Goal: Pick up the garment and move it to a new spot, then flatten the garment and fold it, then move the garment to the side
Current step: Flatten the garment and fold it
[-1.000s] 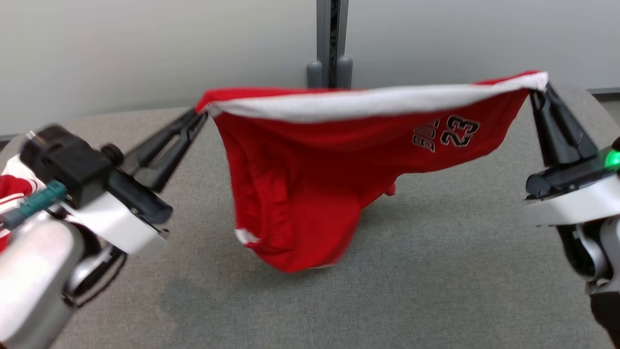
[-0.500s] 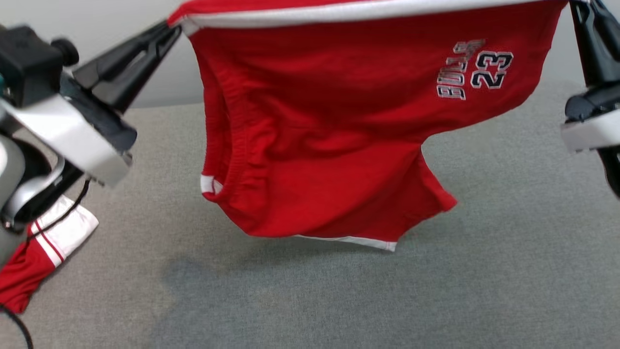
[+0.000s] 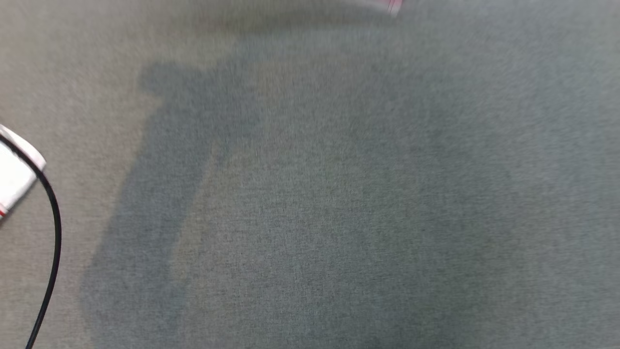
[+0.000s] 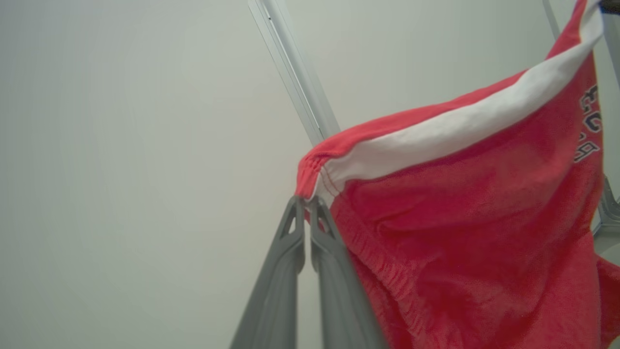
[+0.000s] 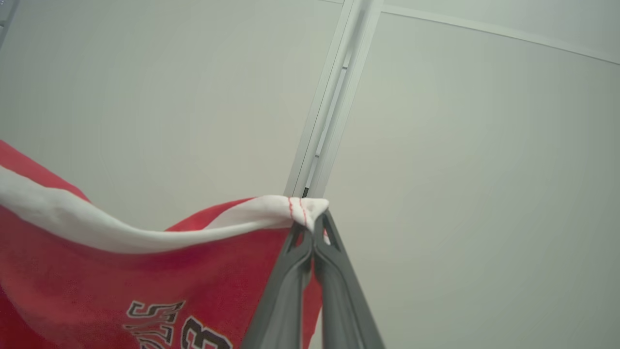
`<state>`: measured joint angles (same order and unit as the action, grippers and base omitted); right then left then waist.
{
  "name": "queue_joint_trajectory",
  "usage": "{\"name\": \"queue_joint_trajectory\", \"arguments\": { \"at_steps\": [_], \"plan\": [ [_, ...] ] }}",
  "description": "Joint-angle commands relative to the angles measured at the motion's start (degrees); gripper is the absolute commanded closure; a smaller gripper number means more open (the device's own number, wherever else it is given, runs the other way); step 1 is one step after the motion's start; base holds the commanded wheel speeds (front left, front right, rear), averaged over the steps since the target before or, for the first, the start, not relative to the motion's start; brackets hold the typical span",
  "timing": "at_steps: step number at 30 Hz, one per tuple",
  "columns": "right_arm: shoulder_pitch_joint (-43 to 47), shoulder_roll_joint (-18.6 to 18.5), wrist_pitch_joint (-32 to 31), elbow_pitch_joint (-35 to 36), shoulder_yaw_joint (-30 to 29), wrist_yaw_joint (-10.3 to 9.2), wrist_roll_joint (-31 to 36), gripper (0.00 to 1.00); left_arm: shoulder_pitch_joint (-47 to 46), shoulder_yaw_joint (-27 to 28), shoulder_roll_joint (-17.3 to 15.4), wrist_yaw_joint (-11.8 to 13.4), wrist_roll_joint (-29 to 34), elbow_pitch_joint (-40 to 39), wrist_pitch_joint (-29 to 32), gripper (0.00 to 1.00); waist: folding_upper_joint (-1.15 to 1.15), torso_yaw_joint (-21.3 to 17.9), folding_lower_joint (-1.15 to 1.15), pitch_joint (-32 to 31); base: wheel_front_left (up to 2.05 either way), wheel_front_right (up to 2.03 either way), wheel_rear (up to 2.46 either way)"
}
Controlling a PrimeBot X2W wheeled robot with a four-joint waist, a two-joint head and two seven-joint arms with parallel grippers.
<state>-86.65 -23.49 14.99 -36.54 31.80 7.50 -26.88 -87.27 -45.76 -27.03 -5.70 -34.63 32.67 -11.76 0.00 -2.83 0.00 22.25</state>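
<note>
- Currently pinching the red garment (image 4: 460,218) by its white side-stripe ends, with left claw (image 4: 306,206) and right claw (image 5: 312,230) both clamped shut, holding it aloft.
- Risking a slip: gripping only thin edges, possibly pulling a corner free by overstretching.
- Showing both grips in wrist views; showing the grey surface (image 3: 310,194) below in head view.

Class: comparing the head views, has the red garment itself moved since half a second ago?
Yes. The garment, its hem once level with the white cloth at the left, now shows far above it in view: lifted or carried away.
</note>
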Motion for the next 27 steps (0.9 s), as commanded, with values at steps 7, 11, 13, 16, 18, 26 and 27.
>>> {"name": "queue_joint_trajectory", "arguments": {
  "at_steps": [7, 11, 13, 16, 18, 26, 27],
  "plan": [
    [-8.14, 2.07, 0.21, 1.39, -4.96, -0.01, 10.80, 1.00, -11.65, 3.71, 6.21, 1.70, 8.20, 6.78, -3.36, 1.00, 0.00, 1.50, 0.00, 18.59, 0.00, 0.00, 0.00],
    [-4.98, 2.88, 0.21, 1.09, -5.45, -0.01, 11.18, 1.00, -7.57, 5.67, 7.23, 0.61, 11.96, 5.70, -3.39, 1.00, 0.00, 1.16, 0.00, 22.27, 0.00, 0.00, 0.00],
    [-2.58, 2.53, 0.22, 2.08, -5.12, -0.01, 10.82, 1.00, -4.88, 6.20, 7.49, -0.08, 13.50, 4.87, -3.40, 1.00, 0.00, 1.10, 0.00, 23.19, 0.00, 0.00, 0.00],
    [2.79, 1.43, 0.22, 5.09, -3.90, -0.01, 10.65, 1.00, 0.64, 6.22, 7.28, -0.95, 16.11, 1.51, -3.42, 1.00, 0.00, 1.12, 0.00, 23.14, 0.00, 0.00, 0.00],
    [7.19, -0.05, 0.22, 7.56, -3.44, -0.01, 10.29, 1.00, 5.43, 6.15, 7.06, -1.36, 17.34, -1.56, -3.41, 1.00, 0.00, 1.32, 0.00, 22.26, 0.00, 0.00, 0.00],
    [28.41, -3.99, 0.23, 17.46, -6.14, -0.01, 7.75, 1.00, 25.17, 2.75, 1.87, -1.76, 19.08, -13.47, -3.42, 1.00, 0.00, 0.59, 0.00, 16.17, 0.00, 0.00, 0.00],
    [30.96, -4.29, 0.22, 18.29, -6.73, -0.01, 7.55, 1.00, 27.52, 1.97, 0.91, -1.76, 19.01, -14.65, -3.42, 1.00, 0.00, 0.44, 0.00, 15.25, 0.00, 0.00, 0.00]
  ]
}}
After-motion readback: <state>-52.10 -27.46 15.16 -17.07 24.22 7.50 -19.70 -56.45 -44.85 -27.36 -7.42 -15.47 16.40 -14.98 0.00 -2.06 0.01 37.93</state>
